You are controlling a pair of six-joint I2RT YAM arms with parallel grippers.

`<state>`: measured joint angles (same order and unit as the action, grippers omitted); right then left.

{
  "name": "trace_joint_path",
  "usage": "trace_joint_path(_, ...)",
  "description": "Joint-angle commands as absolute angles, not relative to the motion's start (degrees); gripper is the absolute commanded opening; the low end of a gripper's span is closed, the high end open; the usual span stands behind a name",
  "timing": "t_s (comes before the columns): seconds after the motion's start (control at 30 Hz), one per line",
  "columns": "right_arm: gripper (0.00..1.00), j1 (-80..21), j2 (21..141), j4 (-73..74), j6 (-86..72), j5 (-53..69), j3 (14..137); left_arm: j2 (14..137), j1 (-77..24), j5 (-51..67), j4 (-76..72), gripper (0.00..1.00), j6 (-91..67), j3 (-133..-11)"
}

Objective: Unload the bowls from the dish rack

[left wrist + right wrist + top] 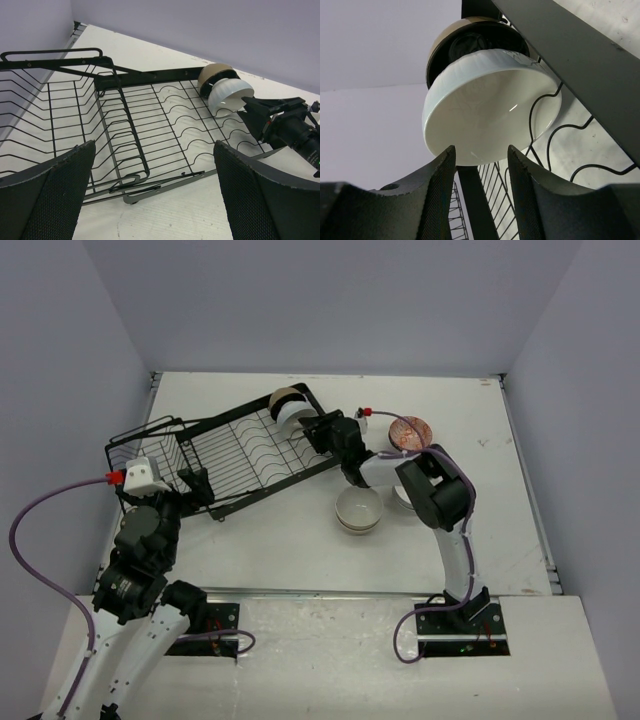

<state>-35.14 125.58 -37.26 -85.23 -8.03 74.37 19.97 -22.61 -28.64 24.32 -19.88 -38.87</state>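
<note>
The bowls stand on edge in the rack. The white bowl is just past the right gripper's half-open fingertips, and I cannot tell if they touch. The beige bowl is behind it. The left gripper gapes wide and empty, with the rack ahead.

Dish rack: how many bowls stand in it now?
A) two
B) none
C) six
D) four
A: only a white bowl and a beige bowl behind it stand at one end of the rack; its other slots hold nothing.
</note>
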Motion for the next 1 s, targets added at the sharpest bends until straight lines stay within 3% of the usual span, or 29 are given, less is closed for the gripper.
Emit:
trace_joint_path(0.0,0.47,-35.07,121.47,-42.8,-86.05,-10.28,72.86,19.78,-22.24,-27.6,21.71,1.0,-18.28,-39.38)
trace_joint_path(0.7,0.47,-34.1,124.7,-37.8,-82.97,-6.95,82.69,19.69,-22.24,-27.42,21.71,1.0,-18.19,-39.29)
trace_joint_path(0.83,0.36,-33.84,127.79,-35.17,-83.5,-6.15,86.74,19.78,-22.24,-27.42,21.71,1.0,-18.19,-39.29)
trace_joint_path(0.97,0.34,-33.75,130.25,-32.7,-82.97,-4.75,91.4,19.78,-22.24,-27.25,21.62,1.0,-18.11,-39.29)
